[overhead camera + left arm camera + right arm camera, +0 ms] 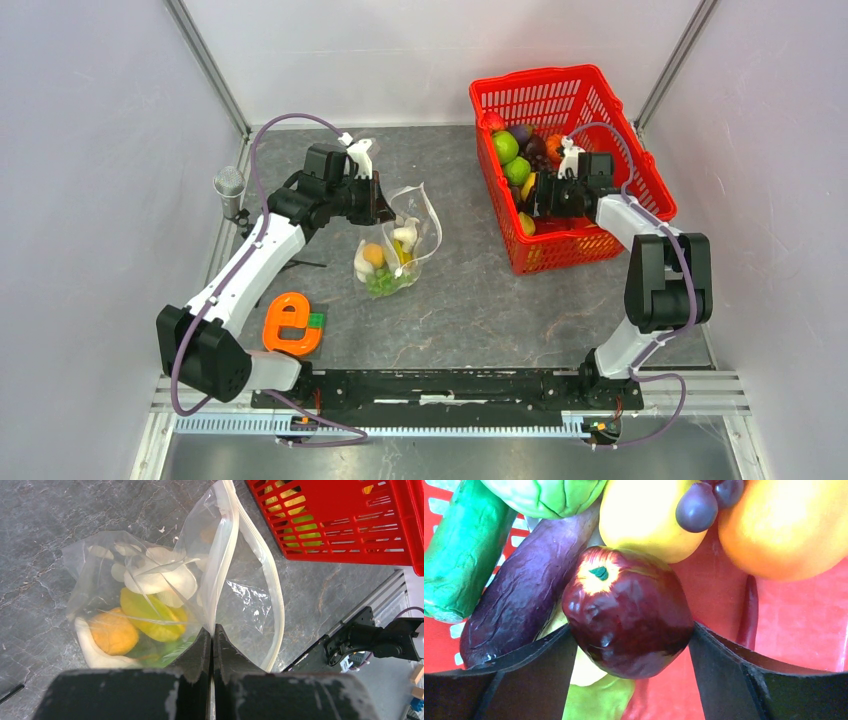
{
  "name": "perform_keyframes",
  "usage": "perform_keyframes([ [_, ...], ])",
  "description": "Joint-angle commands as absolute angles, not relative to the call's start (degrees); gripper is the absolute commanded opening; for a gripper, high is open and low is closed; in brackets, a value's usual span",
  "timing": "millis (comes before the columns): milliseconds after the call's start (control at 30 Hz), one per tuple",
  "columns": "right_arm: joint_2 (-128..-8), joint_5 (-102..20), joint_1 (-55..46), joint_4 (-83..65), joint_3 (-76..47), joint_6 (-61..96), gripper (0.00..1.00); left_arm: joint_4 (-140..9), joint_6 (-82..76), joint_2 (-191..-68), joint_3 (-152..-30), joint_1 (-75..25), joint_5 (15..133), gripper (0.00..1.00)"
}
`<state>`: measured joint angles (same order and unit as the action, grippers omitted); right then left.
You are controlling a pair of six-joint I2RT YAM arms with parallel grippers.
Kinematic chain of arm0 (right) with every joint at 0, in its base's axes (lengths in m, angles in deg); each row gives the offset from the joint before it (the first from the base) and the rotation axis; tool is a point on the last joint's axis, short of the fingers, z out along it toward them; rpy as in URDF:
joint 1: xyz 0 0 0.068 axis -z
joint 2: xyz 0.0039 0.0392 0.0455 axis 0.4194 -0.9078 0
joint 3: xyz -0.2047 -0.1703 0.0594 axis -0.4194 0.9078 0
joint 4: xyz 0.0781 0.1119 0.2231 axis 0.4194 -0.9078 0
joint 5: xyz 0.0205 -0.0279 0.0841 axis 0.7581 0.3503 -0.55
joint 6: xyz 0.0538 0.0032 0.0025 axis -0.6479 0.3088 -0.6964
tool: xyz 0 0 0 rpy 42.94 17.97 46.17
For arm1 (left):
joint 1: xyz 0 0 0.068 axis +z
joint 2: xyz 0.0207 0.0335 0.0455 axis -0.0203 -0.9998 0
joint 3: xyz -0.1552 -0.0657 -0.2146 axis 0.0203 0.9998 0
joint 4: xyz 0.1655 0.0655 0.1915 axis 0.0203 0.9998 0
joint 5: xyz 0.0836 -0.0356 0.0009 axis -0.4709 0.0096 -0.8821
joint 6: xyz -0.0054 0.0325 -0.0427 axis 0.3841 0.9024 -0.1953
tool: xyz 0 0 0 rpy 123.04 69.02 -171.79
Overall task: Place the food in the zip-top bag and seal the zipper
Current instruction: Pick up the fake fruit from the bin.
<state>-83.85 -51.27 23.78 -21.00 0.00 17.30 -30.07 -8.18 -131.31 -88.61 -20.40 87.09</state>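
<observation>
Left claw: fingers pressed together, pinching the rim film of the zip-top bag at its mouth. The bag hangs open from the pinch. One side of the zipper curves out to the right, apart from the other side.

Bag contents, wrist view: an orange fruit low on the left, a yellow piece against it, white pieces above, and some green underneath that is too hidden to name.

In the top view the bag lies on the counter left of centre. The left claw is at its far edge.

Right claw: open around a dark red apple, not yet clamped, one finger beside each flank. It is down inside the red basket at the far right of the counter.

Around the apple:
- purple eggplant, touching on the left
- green cucumber, further left
- yellow fruit, touching above
- dark grapes
- large orange fruit, upper right
- thin red chilli on the basket floor

An orange e-shaped toy sits near left on the counter, apart from the bag.
</observation>
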Motion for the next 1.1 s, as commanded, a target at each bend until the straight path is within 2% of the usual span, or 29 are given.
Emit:
perform_keyframes([
  [0,-83.4,-51.1,23.6,-18.0,-1.1,15.8,0.85,-32.8,-10.1,-130.8,-88.7,-20.4,89.3,0.02],
  [67,-83.4,-51.1,23.6,-16.3,0.0,14.2,0.85,-32.7,-10.0,-130.6,-88.7,-20.4,89.1,0.02],
  [100,-83.5,-51.1,23.7,-15.5,0.6,13.7,0.82,-32.7,-9.9,-130.5,-88.6,-20.4,88.9,0.02],
  [167,-83.5,-50.1,23.6,-15.3,1.2,13.2,0.72,-32.6,-9.8,-130.3,-88.5,-20.4,88.6,0.02],
  [200,-83.2,-49.5,23.7,-15.2,1.5,13.2,0.61,-32.5,-9.7,-130.2,-88.5,-20.4,88.4,0.02],
  [233,-82.5,-48.9,23.7,-15.3,1.9,13.2,0.55,-32.5,-9.7,-130.3,-88.5,-20.4,88.3,0.02],
  [267,-81.4,-48.6,23.7,-15.3,2.3,13.5,0.53,-32.5,-9.7,-130.3,-88.5,-20.4,88.2,0.03],
  [733,-57.5,-43.8,24.4,-9.2,11.0,10.2,0.48,-32.5,-9.7,-130.9,-88.5,-20.4,88.4,0.03],
  [1067,-51.2,-61.6,24.4,7.2,17.7,5.7,0.47,-32.6,-9.9,-131.1,-88.4,-20.4,88.7,0.03],
])
